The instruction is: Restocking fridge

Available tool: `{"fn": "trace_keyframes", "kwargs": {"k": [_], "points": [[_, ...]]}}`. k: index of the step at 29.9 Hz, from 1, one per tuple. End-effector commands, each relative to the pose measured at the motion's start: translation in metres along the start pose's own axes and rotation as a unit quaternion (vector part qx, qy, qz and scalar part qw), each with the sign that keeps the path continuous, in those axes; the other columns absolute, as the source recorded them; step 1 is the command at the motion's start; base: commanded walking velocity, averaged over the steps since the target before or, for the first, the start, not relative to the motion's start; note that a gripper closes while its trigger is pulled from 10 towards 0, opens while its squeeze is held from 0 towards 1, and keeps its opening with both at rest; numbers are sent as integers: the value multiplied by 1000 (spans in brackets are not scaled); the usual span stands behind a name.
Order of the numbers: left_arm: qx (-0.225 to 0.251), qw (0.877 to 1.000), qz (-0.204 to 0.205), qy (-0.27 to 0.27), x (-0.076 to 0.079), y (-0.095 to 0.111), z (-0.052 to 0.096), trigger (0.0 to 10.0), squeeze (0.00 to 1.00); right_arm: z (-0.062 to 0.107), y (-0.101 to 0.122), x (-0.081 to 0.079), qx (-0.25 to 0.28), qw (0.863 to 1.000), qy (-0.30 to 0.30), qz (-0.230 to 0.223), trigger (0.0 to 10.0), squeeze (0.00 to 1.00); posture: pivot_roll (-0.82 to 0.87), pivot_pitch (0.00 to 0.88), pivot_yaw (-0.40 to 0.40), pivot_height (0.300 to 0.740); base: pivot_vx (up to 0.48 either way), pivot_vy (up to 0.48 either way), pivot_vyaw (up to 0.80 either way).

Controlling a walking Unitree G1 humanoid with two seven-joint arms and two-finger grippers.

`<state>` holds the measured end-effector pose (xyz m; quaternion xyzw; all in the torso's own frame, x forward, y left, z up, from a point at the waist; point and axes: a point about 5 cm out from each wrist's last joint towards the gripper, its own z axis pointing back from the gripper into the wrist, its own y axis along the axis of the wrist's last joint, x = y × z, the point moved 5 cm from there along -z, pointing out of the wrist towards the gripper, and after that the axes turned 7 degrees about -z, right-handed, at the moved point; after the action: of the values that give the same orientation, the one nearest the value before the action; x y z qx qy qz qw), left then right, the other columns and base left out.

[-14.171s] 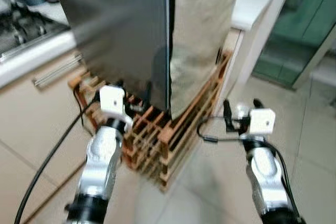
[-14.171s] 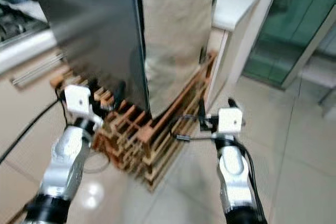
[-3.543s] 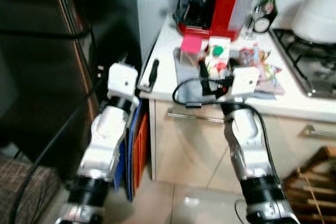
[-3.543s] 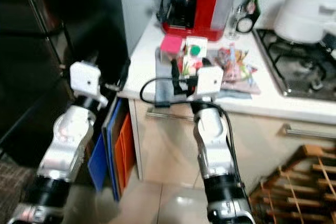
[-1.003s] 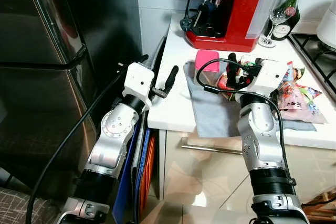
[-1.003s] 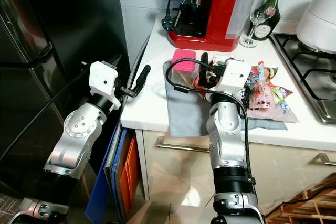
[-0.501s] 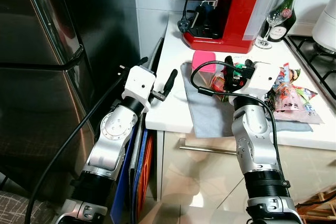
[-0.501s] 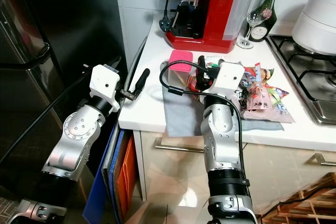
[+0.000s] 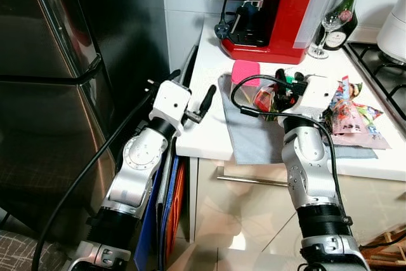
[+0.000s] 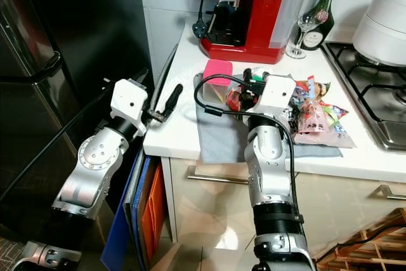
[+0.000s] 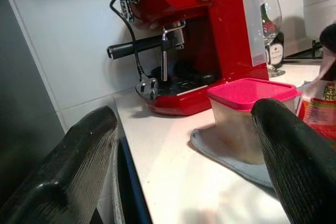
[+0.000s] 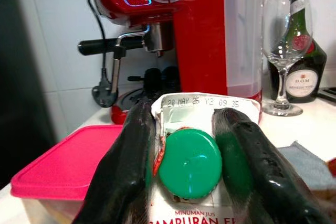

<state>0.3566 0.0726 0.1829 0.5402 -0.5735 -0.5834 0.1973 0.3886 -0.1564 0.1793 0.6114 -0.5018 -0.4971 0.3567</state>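
Silver arms reach up from the bottom of the head views toward a white bench (image 9: pixel 203 134) beside a tall steel fridge (image 9: pixel 44 93), whose doors are closed. The left gripper (image 9: pixel 198 103) hovers over the bench's near-left corner with its fingers spread wide and nothing between them; in the left wrist view the two black fingers (image 11: pixel 79 166) stand well apart, framing the bench. The right gripper (image 12: pixel 191 150) has its fingers on either side of a juice carton (image 12: pixel 205 182) with a green screw cap (image 12: pixel 190 163), one on each side of the cap; it looks clenched on the carton, though whether the hold is firm enough to lift cannot be told.

The carton stands on a grey cloth (image 9: pixel 254 138) on the bench, just beside a pink-lidded container (image 9: pixel 248 74) on the left and touching a heap of snack packets (image 9: pixel 352 115) on the right. Farther back sit a red espresso machine (image 9: pixel 279 7), a wine glass (image 9: pixel 330 20) and a dark bottle (image 9: pixel 349 26), with a hob (image 10: pixel 374 103) at the far right.

The restocking looks barely begun: the first item is only being gripped, and the fridge has yet to be opened. The container and the packets wait untouched on the bench.
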Motion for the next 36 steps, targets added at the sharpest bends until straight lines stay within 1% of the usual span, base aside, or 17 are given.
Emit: {"fn": "trace_keyframes", "kwargs": {"k": [1, 3, 5, 6, 7, 10, 11, 16, 20, 21, 22, 26, 27, 28, 30, 32, 36], "points": [[2, 1000, -5, -4, 2, 1, -1, 10000, 0, 1, -11, 8, -22, 1000, -18, 4, 0, 0, -43, 0, 14, 740, 0, 0, 0], [2, 1000, -5, -4, 2, 2, -1, 10000, 0, -1, -8, 9, -17, 1000, -17, 7, 0, 0, -43, 0, 15, 740, 0, 0, 0], [3, 1000, -6, -5, 2, 1, -2, 10000, 0, -5, 7, 5, 13, 1000, -6, 19, 0, 0, -40, 0, 15, 740, 0, 0, 0], [2, 1000, -6, -5, 2, 1, -2, 10000, 0, -8, 18, 1, 35, 999, 4, 25, 0, 0, -41, 0, 17, 740, 0, 0, 0], [2, 1000, -6, -5, 2, 1, -2, 10000, 0, -8, 18, 1, 35, 999, 4, 25, 0, 0, -41, 0, 17, 740, 0, 0, 0], [3, 1000, -8, -7, 2, 1, -2, 10000, 0, -13, 40, -7, 76, 996, 20, 32, 0, 0, -43, 0, 18, 740, 0, 0, 0], [3, 1000, -8, -7, 2, 1, -2, 10000, 0, -13, 40, -7, 76, 996, 20, 32, 0, 0, -43, 0, 18, 740, 0, 0, 0], [5, 1000, -9, -9, 3, 2, -3, 10000, 0, -17, 54, -11, 102, 994, 29, 34, 0, 0, -43, 0, 16, 740, 0, 0, 0], [6, 1000, -9, -7, 2, 2, -3, 10000, 0, -18, 66, -11, 124, 991, 30, 46, 0, 0, -45, 0, 15, 740, 0, 0, 0], [3, 1000, -3, 0, 1, 2, -3, 10000, 0, -17, 67, -10, 129, 990, 29, 52, 0, 0, -45, 0, 15, 740, 0, 0, 0], [0, 1000, 5, 7, -1, 1, -3, 10000, 0, -16, 68, -8, 131, 989, 28, 57, 0, 0, -46, 0, 15, 740, 0, 0, 0], [-7, 1000, 14, 20, -5, -2, -3, 10000, 0, -13, 67, -3, 133, 989, 18, 69, 0, 0, -45, 0, 13, 740, 0, 0, 0], [-9, 999, 21, 34, -8, -2, -2, 10000, 0, -1, 69, 7, 151, 983, -8, 103, 0, 0, -44, 0, 12, 740, 0, 0, 0], [-8, 999, 31, 38, -8, -1, -2, 10000, 0, 7, 69, 13, 162, 979, -24, 125, 0, 0, -45, 0, 12, 740, 0, 0, 0], [-6, 998, 40, 41, -8, 0, -2, 10000, 0, 16, 69, 17, 171, 973, -38, 149, 0, 0, -51, 0, 18, 740, 0, 0, 0], [-3, 998, 43, 43, -8, 1, -2, 10000, 0, 19, 67, 17, 171, 973, -41, 152, 0, 0, -51, 0, 18, 740, 0, 0, 0], [4, 998, 43, 43, -6, 5, -4, 10000, 0, 20, 60, 12, 162, 976, -43, 141, 0, 0, -59, 0, 25, 740, 0, 0, 0]]}}
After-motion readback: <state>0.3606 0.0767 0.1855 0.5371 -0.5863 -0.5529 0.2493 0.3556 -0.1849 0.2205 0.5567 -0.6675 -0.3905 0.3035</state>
